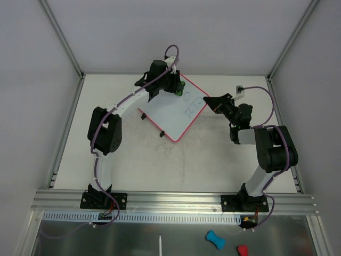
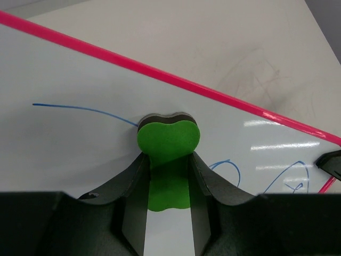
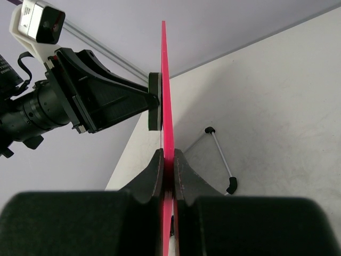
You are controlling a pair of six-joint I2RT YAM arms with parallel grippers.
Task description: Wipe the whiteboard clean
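My left claw (image 2: pixel 169 160) is closed on the waist of a green foam eraser with a dark felt face (image 2: pixel 168 137). The felt is pressed to the writing face of the large white board with the thin pink-red frame (image 1: pixel 173 114), just inside its far edge. My right claw (image 3: pixel 168 157) is pinched narrow on the whiteboard's right corner, one finger on each face and the frame edge running up between them.

The whiteboard sits between my two claws over the far half of the cream table (image 1: pixel 106 96), turned diamond-wise. Its two small black feet (image 1: pixel 161 133) are on the edge away from my right claw. It looks tipped up rather than flat, though I cannot tell how steeply. Blue scribbles (image 1: pixel 193 108) remain on the whiteboard's right part, between the eraser and my right claw.

I judge the whiteboard to be light, thin and stiff enough to hold its shape, but slick on its face. Pushed by the eraser alone, it would skate or swing. The frame at a corner is the place to hold it, clear of the marks and square across the edge so it cannot pivot. The eraser is soft and squashes, so steady moderate pressure should serve.
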